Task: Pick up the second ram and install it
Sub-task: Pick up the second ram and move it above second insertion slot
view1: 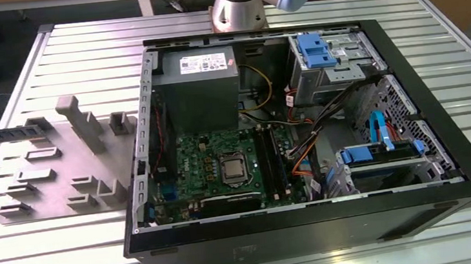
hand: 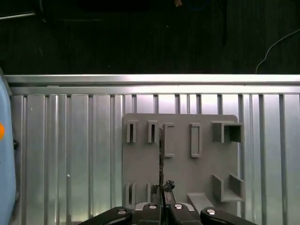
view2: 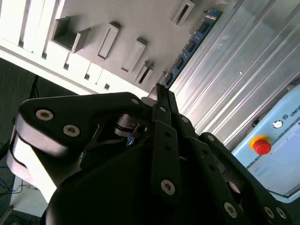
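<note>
Claw (view2: 159, 91): black, two-fingered. The fingers are pressed together on one end of a thin board, which is gripped firmly between them. The same grip is shown in both wrist views.

Second ram (view2: 190, 44): long, narrow blue-green stick with small dark chips. It is held in the claw and projects straight out beyond the fingertips. In the first wrist view the second ram (hand: 161, 154) is seen edge-on as a thin dark line over the grey tray (hand: 140, 164). In the exterior view the second ram (view1: 20, 133) is held level above the tray's end at the exterior view's left, well apart from the computer case.

Grey tray: moulded with raised blocks and narrow slots. It is laid on the ribbed metal table (view1: 80, 49), just beside the case.

Computer case (view1: 315, 234): black, side panel off, laid flat on the table. The motherboard (view1: 203, 158) is exposed, with the long black memory slots (view1: 271, 161) set beside the processor.

Arm base (view1: 236, 8): mounted at the table's far edge, behind the case.

Light-blue unit (view2: 281, 140): fitted with a red button (view2: 261, 145). It is placed past the table's edge in the second wrist view.
</note>
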Controlling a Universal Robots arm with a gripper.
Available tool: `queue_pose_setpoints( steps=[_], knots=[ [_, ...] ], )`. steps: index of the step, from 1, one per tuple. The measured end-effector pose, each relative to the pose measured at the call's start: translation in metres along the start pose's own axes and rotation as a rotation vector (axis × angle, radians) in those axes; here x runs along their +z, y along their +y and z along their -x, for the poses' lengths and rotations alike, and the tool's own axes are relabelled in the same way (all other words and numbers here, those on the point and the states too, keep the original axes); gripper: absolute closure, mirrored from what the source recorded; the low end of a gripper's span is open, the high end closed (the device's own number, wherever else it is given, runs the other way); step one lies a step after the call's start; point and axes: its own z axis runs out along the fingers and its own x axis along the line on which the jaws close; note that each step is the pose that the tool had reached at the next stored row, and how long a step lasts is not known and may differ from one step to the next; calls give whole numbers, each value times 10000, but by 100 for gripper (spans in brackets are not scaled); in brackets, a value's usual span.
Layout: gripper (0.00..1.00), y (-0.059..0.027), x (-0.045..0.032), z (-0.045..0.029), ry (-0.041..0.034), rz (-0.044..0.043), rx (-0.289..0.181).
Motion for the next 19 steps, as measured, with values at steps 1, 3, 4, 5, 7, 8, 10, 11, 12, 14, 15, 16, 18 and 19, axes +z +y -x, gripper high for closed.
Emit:
queue_pose_setpoints(
  steps=[1,3,4,5,7,8,10,11,12,14,15,16,18,19],
  knots=[
    [87,1,-32,1,0,-1,0],
    [87,3,-102,3,0,1,0],
    [87,3,-135,4,0,0,0],
    [87,4,-168,5,0,0,0],
    [87,5,-235,8,0,0,0],
    [87,6,-266,9,0,0,0],
    [87,8,-335,11,-1,-1,0],
    [87,8,-366,12,-1,-1,0],
    [87,9,-398,13,0,0,0],
    [87,10,-449,14,-1,-1,0],
    [87,11,-472,15,-1,-1,0],
    [87,11,-482,16,0,0,0],
    [87,11,-481,15,-2,-2,0],
    [87,11,-482,16,-2,-2,-1]
  ],
)
